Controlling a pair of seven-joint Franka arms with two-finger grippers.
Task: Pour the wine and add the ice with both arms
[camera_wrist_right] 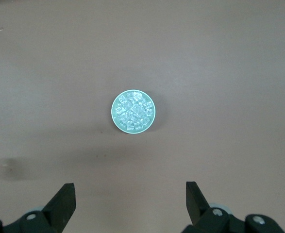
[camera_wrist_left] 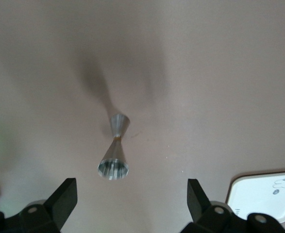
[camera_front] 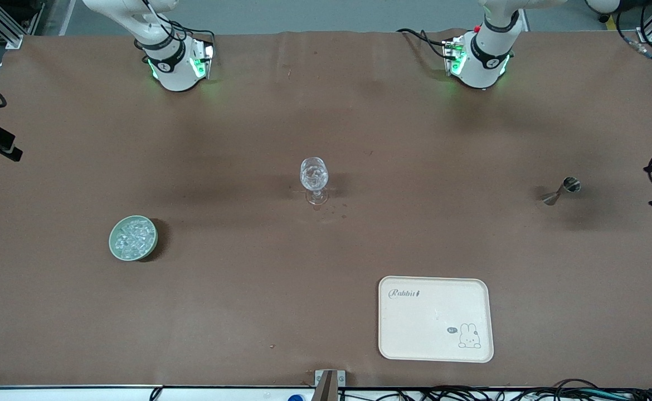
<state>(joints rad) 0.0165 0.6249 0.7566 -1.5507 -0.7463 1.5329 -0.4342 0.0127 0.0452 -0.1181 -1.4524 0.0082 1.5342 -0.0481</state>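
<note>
The ice (camera_front: 132, 238) lies heaped in a pale green bowl (camera_front: 115, 249) toward the right arm's end of the table (camera_front: 248, 312), nearer the front camera than the glass. The chunks are a loose jumble with no common long axis; the bowl sits level, mouth straight up.

The stemmed glass (camera_front: 314, 177) stands upright near the middle of the table, its stem vertical, something clear and glinting inside it.

Toward the left arm's end stands a small metal jigger (camera_front: 562, 190), an hourglass shape with its long axis upright and one open cup facing up.

A cream tray (camera_front: 409, 340) with a rabbit drawing lies flat, nearest the front camera.

The right gripper (camera_wrist_right: 130, 199) hangs high over the bowl, pointing straight down, its jaws wide apart and holding nothing. The left gripper (camera_wrist_left: 131, 196) hangs lower and tilted over the jigger, jaws wide apart and empty, the tray's corner (camera_wrist_left: 259, 187) showing at the edge of its wrist view. In the front view only the arms' white bases and the grippers' black fingers show.
</note>
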